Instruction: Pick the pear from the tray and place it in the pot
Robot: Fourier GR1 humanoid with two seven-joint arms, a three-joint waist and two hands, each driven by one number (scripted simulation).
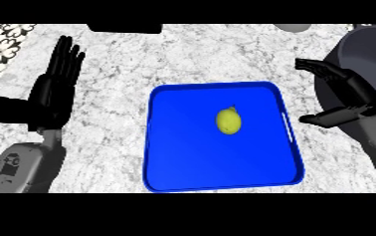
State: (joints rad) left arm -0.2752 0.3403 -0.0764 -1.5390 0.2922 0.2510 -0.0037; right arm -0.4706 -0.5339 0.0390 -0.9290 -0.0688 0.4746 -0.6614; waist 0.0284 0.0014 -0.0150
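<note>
Marble counter is filling the view, with a blue tray sitting at its middle, near rim closest to the robot. The pear is lying inside it, a little right of centre and apart from every wall, its long axis running roughly near to far with the stem end pointing away.

Left of the tray, the left hand is resting with straight fingers up, holding nothing and well apart from the pear. On the right, the right hand is hanging over the pot, fingers and thumb spread apart and empty. It is the nearer hand, I judge. The pear is lying to its left, so the reach will be crossing the tray's raised right wall.

Farther off, a dark block and a grey object are sitting at the far edge, clear of that path.
</note>
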